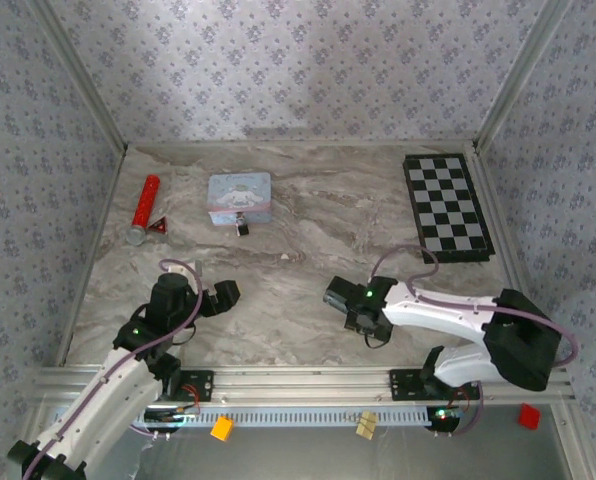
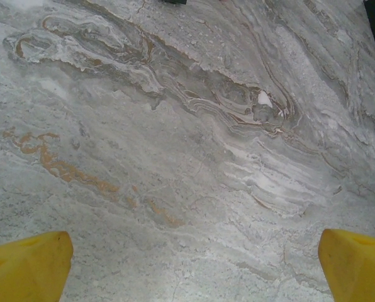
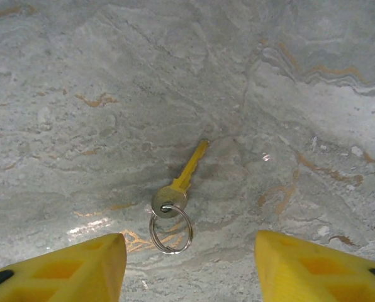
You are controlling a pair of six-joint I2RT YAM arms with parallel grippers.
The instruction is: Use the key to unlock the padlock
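The marble table (image 1: 308, 270) carries a chessboard (image 1: 448, 208) at its 2 o'clock corner and a pale blue tin (image 1: 240, 197) toward 11 o'clock, with a red cylinder (image 1: 145, 208) at the tin's 9 o'clock. The padlock (image 1: 243, 228) sits just at the tin's 6 o'clock edge, touching it or nearly so; the top view is too coarse to tell which.

The left gripper (image 1: 223, 295) waits at 7 o'clock over bare marble, its yellow fingers spread wide and empty (image 2: 187, 267). The right gripper (image 1: 363, 318) is low over the table at about 5 o'clock, well apart from the padlock. Its jaws stand apart with nothing pinched (image 3: 187, 267).

In the right wrist view the key (image 3: 181, 182) lies flat on the marble just ahead of the fingertips, blade pointing to 1 o'clock and round bow toward 7 o'clock. A split ring (image 3: 171, 228) hangs off the bow at 6 o'clock.

The step in hand looks like picking up the key. A flat key gives little to bite, so the fingers should go down to the marble on either side of the bow, not the blade, and close squarely. That leaves the blade free for the keyhole. The ring may foul the pinch.
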